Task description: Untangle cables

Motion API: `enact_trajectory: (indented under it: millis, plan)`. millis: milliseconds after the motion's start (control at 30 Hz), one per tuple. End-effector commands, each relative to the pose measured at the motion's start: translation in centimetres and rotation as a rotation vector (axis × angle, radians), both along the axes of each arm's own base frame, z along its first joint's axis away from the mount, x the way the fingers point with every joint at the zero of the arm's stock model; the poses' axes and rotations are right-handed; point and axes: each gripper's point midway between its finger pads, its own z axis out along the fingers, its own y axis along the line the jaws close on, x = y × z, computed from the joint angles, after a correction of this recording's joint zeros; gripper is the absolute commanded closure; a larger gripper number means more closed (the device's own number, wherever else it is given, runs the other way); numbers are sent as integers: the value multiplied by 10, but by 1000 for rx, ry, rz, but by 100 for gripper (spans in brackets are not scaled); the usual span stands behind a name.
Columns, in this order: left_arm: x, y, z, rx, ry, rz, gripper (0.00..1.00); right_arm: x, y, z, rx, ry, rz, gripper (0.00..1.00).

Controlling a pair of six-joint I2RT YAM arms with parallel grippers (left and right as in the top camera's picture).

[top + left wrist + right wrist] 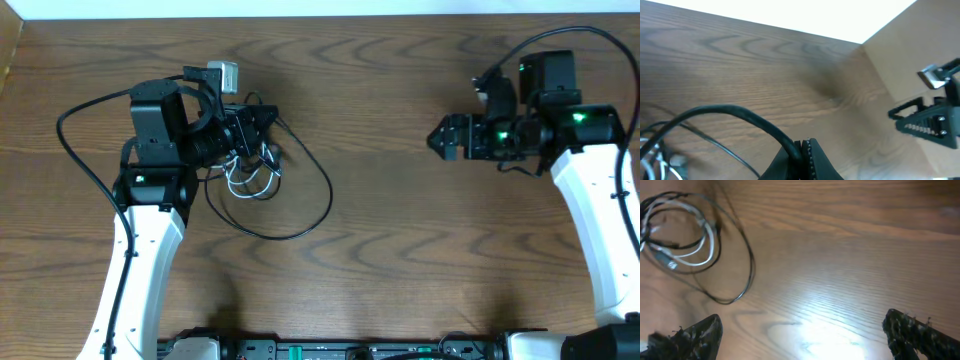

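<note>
Ok, cables hang tangled above the wooden table, left side. The white cable is coiled just beside the left gripper, w/ one black loop sweeping toward centre. Only the left wrist cam shows me that claw pressed together on a black cable. Right gripper is well apart from the tangle, fingers spread wide, nothing between them.

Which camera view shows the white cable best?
The right wrist view: there the white cable hangs uncovered in loops at upper left. The overhead view shows it small, partly under the left gripper. The left wrist view shows only a blurred bit at its lower left corner.
</note>
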Motion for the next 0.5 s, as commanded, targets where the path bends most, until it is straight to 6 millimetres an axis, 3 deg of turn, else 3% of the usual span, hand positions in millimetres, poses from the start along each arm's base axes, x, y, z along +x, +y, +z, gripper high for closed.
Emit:
enact_trajectory:
  millis: [0,33,100,233,300,367,433,467]
  plan:
    - [-10,-14,13,-55,-8,-62,92,-4,23,15,33,-46,78,4]
    - [-11,-18,16,-69,-13,-75,93,-5,28,15,40,-49,93,7]
    - [-14,-27,27,-104,-39,-119,92,-7,40,15,54,-59,139,1]
    - [-22,-52,68,-233,-116,-212,92,-13,68,18,70,-117,296,4]
    - [-24,-58,81,-271,-138,-235,92,-12,74,18,75,-128,316,15]
    - [-28,-64,99,-324,-167,-267,92,-13,81,16,76,-131,340,41]
    - [-29,-65,110,-354,-181,-277,93,-16,89,13,80,-129,362,59]
    - [-30,-65,115,-367,-191,-282,92,-17,92,13,81,-132,374,63]
